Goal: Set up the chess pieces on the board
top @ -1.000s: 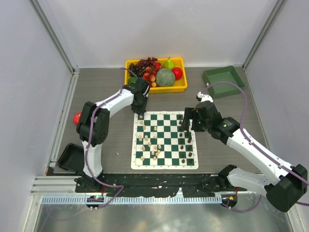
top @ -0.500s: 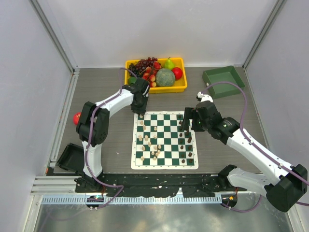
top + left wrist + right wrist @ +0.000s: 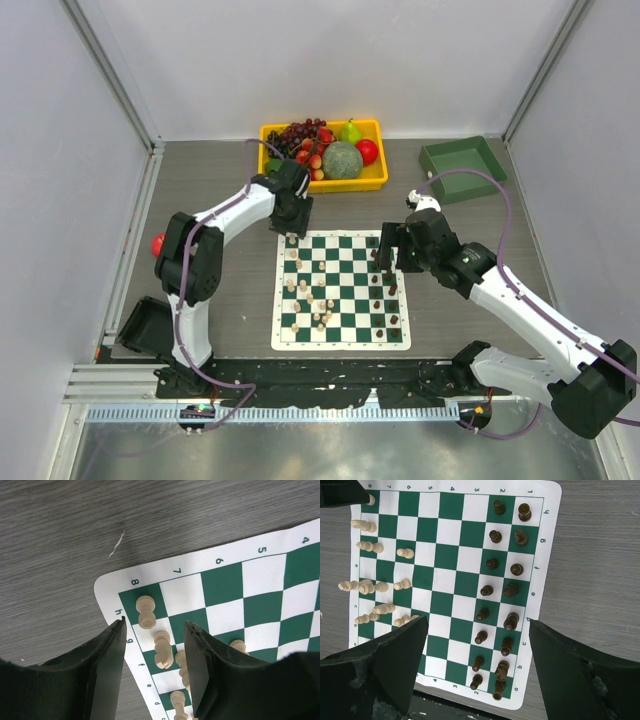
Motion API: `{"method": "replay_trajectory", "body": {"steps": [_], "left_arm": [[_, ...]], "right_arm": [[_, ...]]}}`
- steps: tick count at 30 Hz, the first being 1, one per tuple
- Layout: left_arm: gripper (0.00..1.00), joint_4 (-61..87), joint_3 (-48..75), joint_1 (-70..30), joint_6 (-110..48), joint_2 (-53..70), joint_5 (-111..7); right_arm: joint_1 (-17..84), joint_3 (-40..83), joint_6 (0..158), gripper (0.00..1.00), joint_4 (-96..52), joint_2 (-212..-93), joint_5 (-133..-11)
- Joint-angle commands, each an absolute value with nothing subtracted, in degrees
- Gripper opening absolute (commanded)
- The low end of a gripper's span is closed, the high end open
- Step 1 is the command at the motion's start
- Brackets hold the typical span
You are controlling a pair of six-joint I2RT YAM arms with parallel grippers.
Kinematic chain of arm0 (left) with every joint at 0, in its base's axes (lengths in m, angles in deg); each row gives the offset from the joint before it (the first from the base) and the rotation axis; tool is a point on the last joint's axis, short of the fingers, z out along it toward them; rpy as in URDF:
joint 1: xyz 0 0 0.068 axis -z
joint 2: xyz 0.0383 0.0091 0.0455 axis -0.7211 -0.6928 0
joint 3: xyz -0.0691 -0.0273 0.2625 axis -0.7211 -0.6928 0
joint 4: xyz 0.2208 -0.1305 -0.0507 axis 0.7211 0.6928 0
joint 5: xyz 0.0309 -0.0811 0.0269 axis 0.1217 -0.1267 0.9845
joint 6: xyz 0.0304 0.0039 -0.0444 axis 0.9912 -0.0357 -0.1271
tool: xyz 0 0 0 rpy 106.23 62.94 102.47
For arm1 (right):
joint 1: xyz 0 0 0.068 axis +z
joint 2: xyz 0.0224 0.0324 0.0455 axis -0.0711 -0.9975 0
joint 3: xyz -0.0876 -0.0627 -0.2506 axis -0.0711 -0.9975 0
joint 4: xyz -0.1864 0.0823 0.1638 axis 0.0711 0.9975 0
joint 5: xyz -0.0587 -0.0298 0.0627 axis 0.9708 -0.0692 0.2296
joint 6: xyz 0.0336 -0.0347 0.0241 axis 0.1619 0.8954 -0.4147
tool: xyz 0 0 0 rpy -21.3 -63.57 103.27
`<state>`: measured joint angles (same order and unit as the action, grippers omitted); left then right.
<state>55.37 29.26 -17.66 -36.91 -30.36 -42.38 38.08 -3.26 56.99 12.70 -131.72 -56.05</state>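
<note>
Left wrist view: my left gripper point(image 3: 155, 624) hangs over a corner of the board point(image 3: 200, 562), jaws released and gripping nothing. A cream piece point(image 3: 145, 611) stands upright on the corner square just ahead of my fingertips, untouched. My right gripper point(image 3: 477, 624) hovers above the board's other side, jaws spread wide and empty. Below it, dark pieces point(image 3: 510, 621) fill two rows along one edge, while other cream pieces point(image 3: 372, 546) sit loosely along the opposite edge. The board lies flat on the grey table point(image 3: 220, 200) between my arms.
</note>
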Motion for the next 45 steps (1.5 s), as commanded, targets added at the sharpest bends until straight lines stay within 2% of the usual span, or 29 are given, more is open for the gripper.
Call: {"method": "replay_trajectory", "body": {"steps": [1,6,14,30,45], "left_arm": [[0.55,54.52,28.67,-17.85,-37.82,-24.24,-43.37],[0.58,51.36,24.27,-17.76,-40.54,-19.84,-46.27],[0.51,48.98,19.44,-17.76,-41.60,-18.52,-46.98],[0.40,48.89,18.21,-17.76,-40.11,-21.33,-47.94],[0.38,49.51,18.82,-17.76,-38.70,-23.35,-46.89]], "right_arm": [[37.92,-2.72,56.96,0.89,10.76,-131.01,-56.78],[37.92,-2.63,56.88,0.89,10.68,-131.10,-56.87],[37.92,-1.75,56.26,0.89,10.68,-132.33,-57.48],[37.92,-1.14,55.82,0.89,11.03,-133.65,-58.10],[37.92,-0.96,55.65,0.88,11.03,-134.18,-58.45]]}}
